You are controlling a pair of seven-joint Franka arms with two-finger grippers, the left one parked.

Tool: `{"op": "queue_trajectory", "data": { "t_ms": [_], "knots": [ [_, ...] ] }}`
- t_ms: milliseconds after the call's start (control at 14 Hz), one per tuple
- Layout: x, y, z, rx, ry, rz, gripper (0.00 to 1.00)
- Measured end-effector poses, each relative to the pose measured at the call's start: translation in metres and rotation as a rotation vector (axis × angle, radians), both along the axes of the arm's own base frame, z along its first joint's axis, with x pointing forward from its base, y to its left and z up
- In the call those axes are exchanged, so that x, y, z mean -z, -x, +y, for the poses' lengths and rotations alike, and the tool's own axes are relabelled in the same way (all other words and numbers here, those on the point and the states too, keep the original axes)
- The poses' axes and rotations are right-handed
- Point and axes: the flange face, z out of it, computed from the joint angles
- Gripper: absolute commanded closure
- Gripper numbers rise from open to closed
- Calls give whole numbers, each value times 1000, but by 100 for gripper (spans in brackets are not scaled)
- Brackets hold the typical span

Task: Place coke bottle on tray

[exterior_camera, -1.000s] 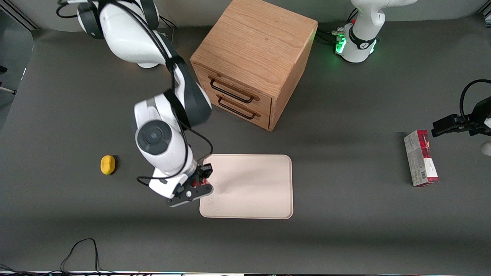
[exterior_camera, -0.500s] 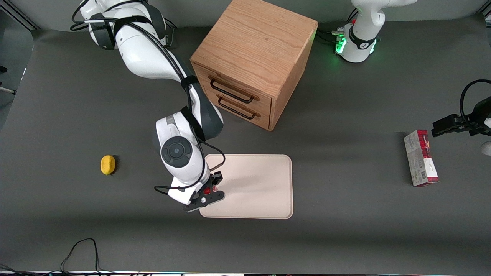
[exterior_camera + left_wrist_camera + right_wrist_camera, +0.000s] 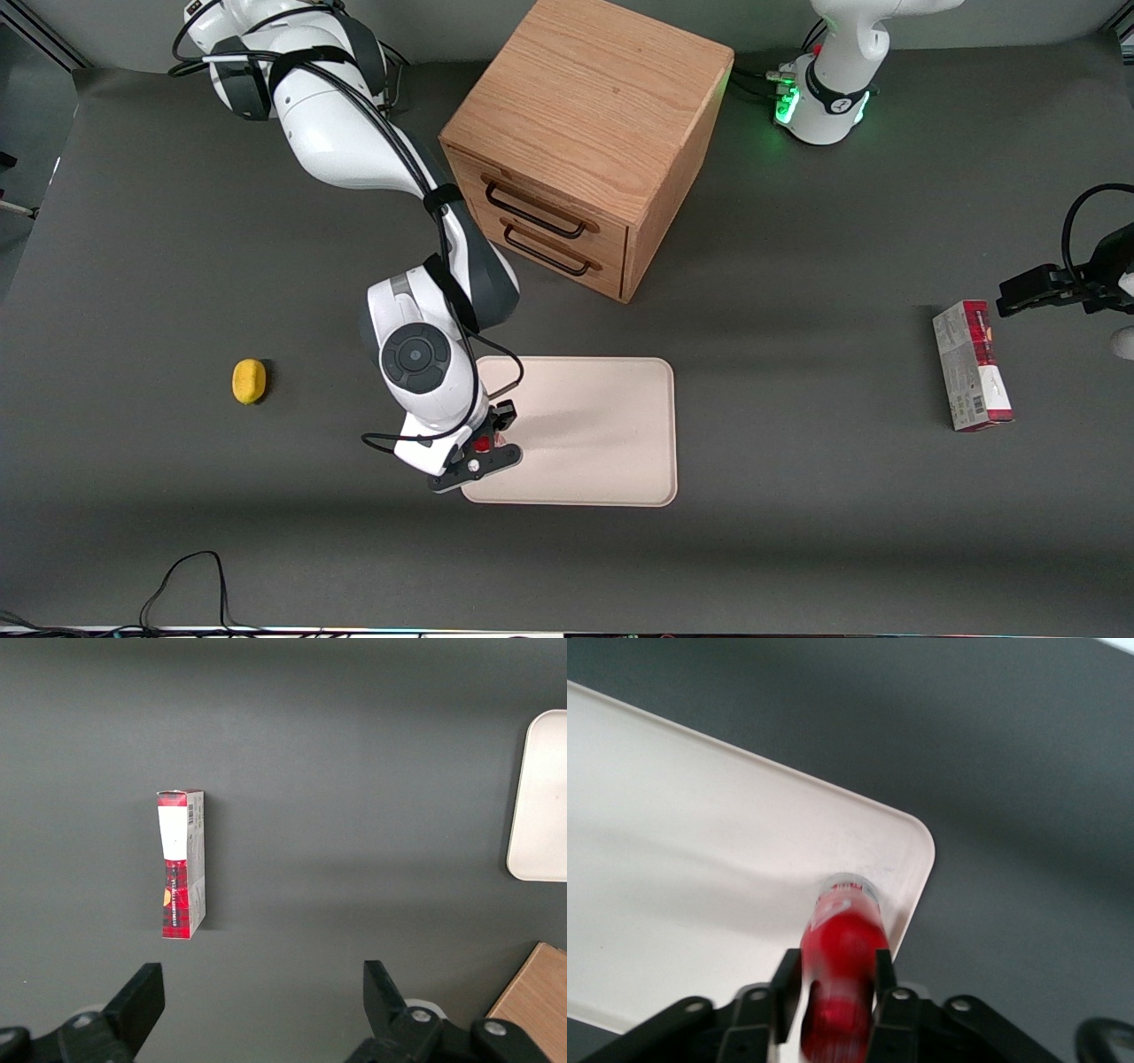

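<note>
now that the arm is carrying its load in over the tray's edge, the gripper (image 3: 485, 440) is hanging above the corner of the tray (image 3: 602, 434) that lies toward the working arm's end and nearer the front camera. its jaws are opening around the coke bottle (image 3: 840, 970) from both sides. in the right wrist view the bottle's clear base is pointing down toward the cream surface, close to the rounded corner and the low rim. whether the base is already touching the tray, i cannot tell.

compared with a second ago, the gripper is sitting farther toward the tray: then it was hanging just off the tray's edge, over the dark table (image 3: 797, 549). half a second ago it was already over the corner, and since then it is barely shifting, so the sideways carry seems to be ending.

for the task this means the bottle is now over the right surface, though near the rim rather than the middle. judging from this, lowering and finishing letting go are what is left, and a release this close to the corner is risking a topple off the edge.

nothing else is moving: the yellow lump (image 3: 249, 381), the wooden cabinet (image 3: 589, 133) and the red-and-grey carton (image 3: 971, 365) are lying where they were.
</note>
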Motion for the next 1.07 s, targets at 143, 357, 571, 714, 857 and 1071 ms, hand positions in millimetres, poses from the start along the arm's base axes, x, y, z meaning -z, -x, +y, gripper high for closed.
{"op": "queue_trajectory", "data": {
  "t_ms": [143, 357, 571, 714, 857, 1071],
  "knots": [
    [-3, -1, 1, -1, -3, -7, 0],
    [-28, 0, 2, -3, -16, -26, 0],
    [-105, 14, -2, -4, -36, -17, 0],
    [-167, 31, -13, 0, -56, -6, 0],
    [-221, 53, -29, 8, -61, 27, 0],
    [-274, 80, -64, 68, -37, 64, 0]
  ]
}}
